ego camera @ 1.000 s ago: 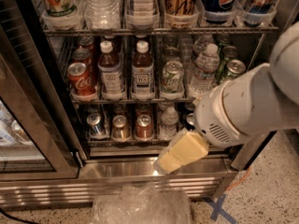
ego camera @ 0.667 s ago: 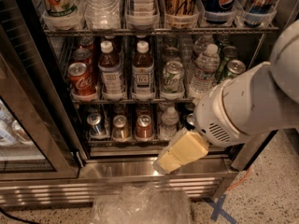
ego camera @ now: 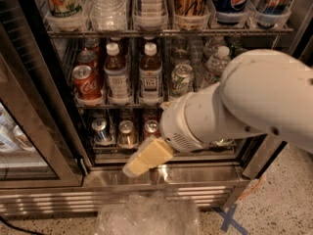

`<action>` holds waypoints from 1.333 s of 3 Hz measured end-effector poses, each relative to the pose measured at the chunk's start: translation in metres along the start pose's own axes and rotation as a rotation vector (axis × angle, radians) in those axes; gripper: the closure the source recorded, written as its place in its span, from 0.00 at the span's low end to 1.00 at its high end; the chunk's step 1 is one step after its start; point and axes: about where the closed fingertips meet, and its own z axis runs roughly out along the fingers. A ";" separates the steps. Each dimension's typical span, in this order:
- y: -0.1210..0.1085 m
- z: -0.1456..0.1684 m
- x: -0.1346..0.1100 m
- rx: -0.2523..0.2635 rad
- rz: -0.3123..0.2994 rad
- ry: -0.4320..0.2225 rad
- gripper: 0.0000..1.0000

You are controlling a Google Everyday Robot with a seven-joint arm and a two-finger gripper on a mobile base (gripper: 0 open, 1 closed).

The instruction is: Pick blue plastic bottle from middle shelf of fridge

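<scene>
The fridge [ego camera: 161, 177] stands open in front of me. On the middle shelf [ego camera: 98, 103] the blue plastic bottle [ego camera: 117, 75] stands upright, with a white cap, dark drink and pale bluish label. It is second lane from the left, between a red cola can [ego camera: 85, 82] and a like bottle with a whiter, dark-printed label [ego camera: 150, 75]. My gripper [ego camera: 146, 158] shows as a tan finger piece on the white arm [ego camera: 234, 102]. It is low, in front of the bottom rack, below and right of the bottle and apart from it. The arm hides the shelf's right end.
A silver-green can [ego camera: 182, 80] and a ribbed water bottle [ego camera: 215, 65] stand right of the two bottles. Short cans [ego camera: 127, 133] fill the rack below. The glass door [ego camera: 29, 131] at left is shut. Crumpled clear plastic [ego camera: 146, 217] lies on the floor.
The arm and gripper have moved left, from below the silver-green can's lane to below the two bottles. The bottles and cans have not moved.
</scene>
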 end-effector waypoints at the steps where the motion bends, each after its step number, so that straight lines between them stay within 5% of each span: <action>1: 0.001 0.061 -0.046 -0.059 -0.090 -0.129 0.00; 3: 0.044 0.114 -0.104 -0.058 -0.128 -0.358 0.00; 4: 0.060 0.115 -0.117 -0.013 -0.066 -0.444 0.00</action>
